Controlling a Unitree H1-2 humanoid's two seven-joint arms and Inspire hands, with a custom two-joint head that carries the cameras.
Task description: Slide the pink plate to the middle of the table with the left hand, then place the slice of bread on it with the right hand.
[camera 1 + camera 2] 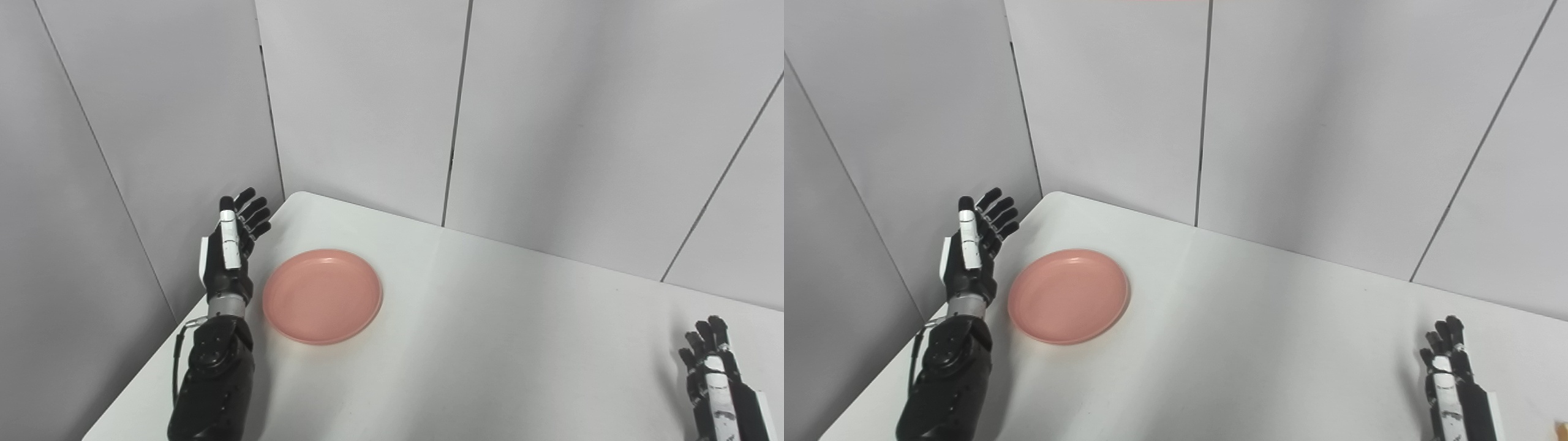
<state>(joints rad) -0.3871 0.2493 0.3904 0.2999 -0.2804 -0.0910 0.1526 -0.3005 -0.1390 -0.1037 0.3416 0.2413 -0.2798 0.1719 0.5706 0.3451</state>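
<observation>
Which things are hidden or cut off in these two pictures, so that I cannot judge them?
- Slice of bread: not visible in the left eye view; the right eye view has only a tiny tan speck at its edge, too small to identify.
- Right hand: its wrist and arm are cut off by the bottom edge in both views.
- Left hand: whether it touches the pink plate is unclear.

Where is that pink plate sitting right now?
The pink plate lies on the left part of the white table, near its far left corner, just right of the open left hand.
</observation>
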